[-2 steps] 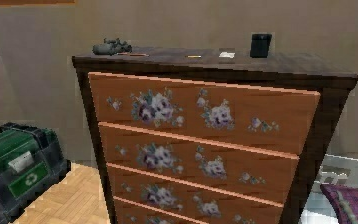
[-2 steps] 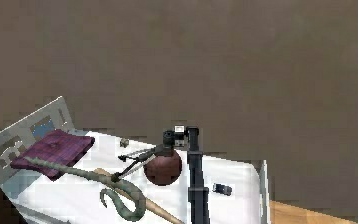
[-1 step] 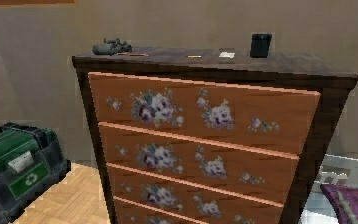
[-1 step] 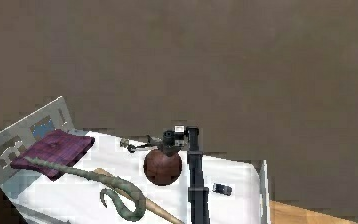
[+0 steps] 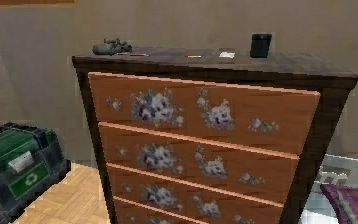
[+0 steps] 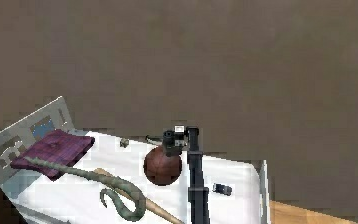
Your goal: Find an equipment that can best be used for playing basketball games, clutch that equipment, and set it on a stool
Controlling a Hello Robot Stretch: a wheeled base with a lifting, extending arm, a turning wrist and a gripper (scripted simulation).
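Note:
A dark reddish-brown ball (image 6: 160,170), about the shape of a basketball, lies on a white bed (image 6: 242,200) in the arm side view. The dark arm bar (image 6: 196,190) rises from the bottom edge, and its gripper (image 6: 172,145) sits at the ball's upper edge. With the ball on the bed right at the gripper's far end, I cannot tell whether it holds anything.
On the bed lie a purple cloth (image 6: 55,152), a green curved thing (image 6: 120,193) and a small dark flat thing (image 6: 222,188); a grey headboard (image 6: 22,132) stands at its left. Ahead is a flowered dresser (image 5: 202,130) bearing small items, with a green-and-black bin (image 5: 22,165) beside it.

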